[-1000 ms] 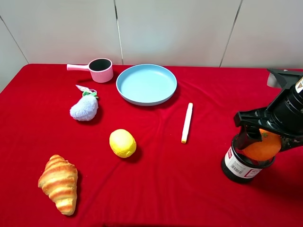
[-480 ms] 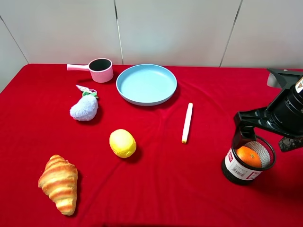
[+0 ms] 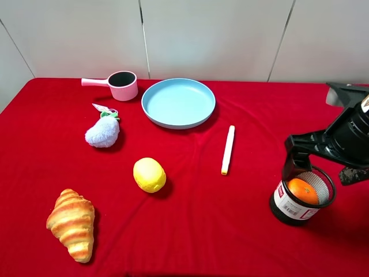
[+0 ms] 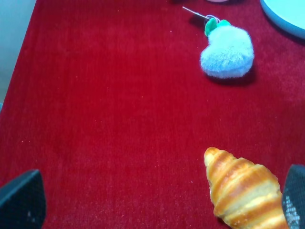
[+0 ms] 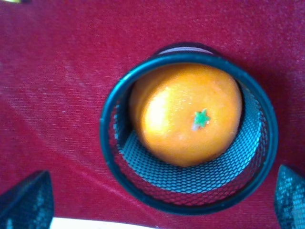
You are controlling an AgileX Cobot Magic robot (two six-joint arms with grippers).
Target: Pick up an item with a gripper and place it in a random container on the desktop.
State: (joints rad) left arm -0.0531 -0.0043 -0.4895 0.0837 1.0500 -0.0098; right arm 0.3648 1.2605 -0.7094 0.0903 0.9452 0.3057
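The orange mandarin lies inside the black wire-mesh cup, which stands upright on the red cloth at the front right. In the right wrist view the mandarin rests on the cup's bottom inside the rim, stem end up. My right gripper hangs just above the cup, open and empty, with one finger on each side of it; it also shows in the right wrist view. My left gripper is open and empty above the cloth near the croissant; it is out of the exterior view.
A croissant lies at the front left, a yellow lemon-like ball left of the middle and a white stick in the middle. A pale plush toy, a pink saucepan and a light-blue plate stand further back.
One second ago the mandarin sat between my right fingers at the cup's top. The fingers opened and it dropped into the cup. Nothing has moved in the last half second.
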